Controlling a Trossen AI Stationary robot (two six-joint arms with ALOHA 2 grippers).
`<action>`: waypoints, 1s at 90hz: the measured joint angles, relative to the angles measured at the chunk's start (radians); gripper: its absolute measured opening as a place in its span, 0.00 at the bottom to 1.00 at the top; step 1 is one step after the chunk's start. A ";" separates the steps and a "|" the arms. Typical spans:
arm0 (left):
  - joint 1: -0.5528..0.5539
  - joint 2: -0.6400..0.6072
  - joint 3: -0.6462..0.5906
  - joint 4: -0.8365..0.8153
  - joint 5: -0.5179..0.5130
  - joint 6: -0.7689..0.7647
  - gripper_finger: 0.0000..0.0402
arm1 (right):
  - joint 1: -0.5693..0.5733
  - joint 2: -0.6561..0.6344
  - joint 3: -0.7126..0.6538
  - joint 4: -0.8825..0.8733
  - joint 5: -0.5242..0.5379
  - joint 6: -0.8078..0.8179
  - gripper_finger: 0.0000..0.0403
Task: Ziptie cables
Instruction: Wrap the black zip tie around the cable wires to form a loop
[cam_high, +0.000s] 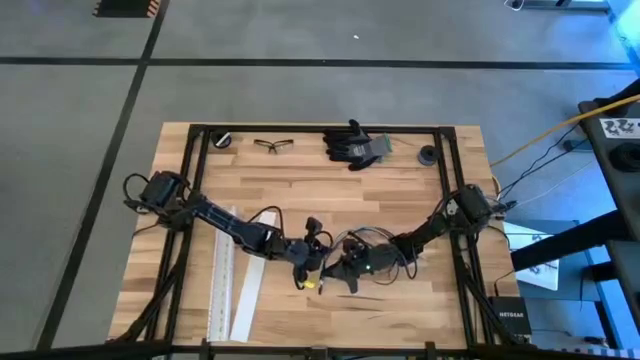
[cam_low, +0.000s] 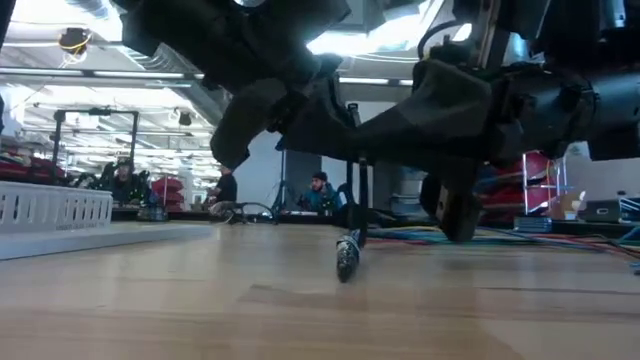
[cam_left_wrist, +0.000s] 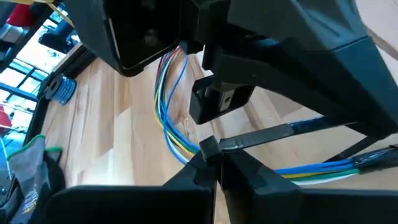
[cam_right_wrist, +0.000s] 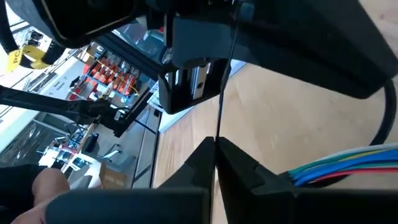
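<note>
Cables: the cables (cam_high: 372, 243) lay at lower centre of the high view on the tabletop (cam_high: 330, 190), long axis roughly left to right, between both arms.
Left end effector: the left end effector (cam_high: 312, 268) sat just left of the bundle, clenched on a thin black strap, probably the ziptie (cam_left_wrist: 261, 136).
Right end effector: the right end effector (cam_high: 345, 270) was equally close, pinched on a thin dark strand; which strand, I couldn't tell.
Key relation: both tips met over the bundle's left end.
Views: the left wrist view showed blue, yellow and white wires; the high view showed a pale, bluish loop.
</note>
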 joint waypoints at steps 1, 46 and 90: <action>0.000 0.000 0.000 0.000 -0.002 0.001 0.00 | 0.000 0.000 0.000 0.000 0.000 0.000 0.00; -0.039 0.000 0.000 -0.001 -0.052 0.098 0.00 | -0.035 0.000 0.002 0.065 0.027 0.059 0.00; -0.092 0.000 0.000 -0.002 -0.169 0.219 0.00 | -0.053 0.001 0.000 0.175 0.072 0.106 0.00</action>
